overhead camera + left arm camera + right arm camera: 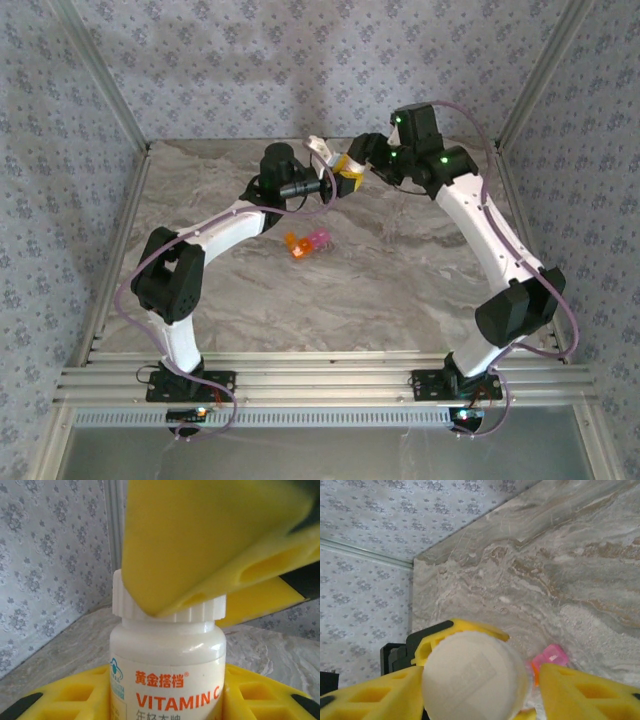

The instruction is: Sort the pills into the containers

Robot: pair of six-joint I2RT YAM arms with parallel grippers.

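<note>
Containers (pixel 307 243), a translucent orange-and-pink plastic strip, lie on the marble table (pixel 400 300); the left gripper (pixel 167 697) clamps a white cylindrical vitamin bottle (pixel 167 650), the right gripper (pixel 480 690) parted around its ribbed cap (pixel 475 672).

Overhead overview, two close-ups of bottle (pixel 167 650)

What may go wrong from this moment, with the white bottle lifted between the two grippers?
1. The right gripper has its jaws around the cap with a gap on one side; a twist now may slip.
2. The left gripper holds the bottle in the air, away from the containers on the table; if the cap comes off suddenly, pills may scatter outside them.
</note>
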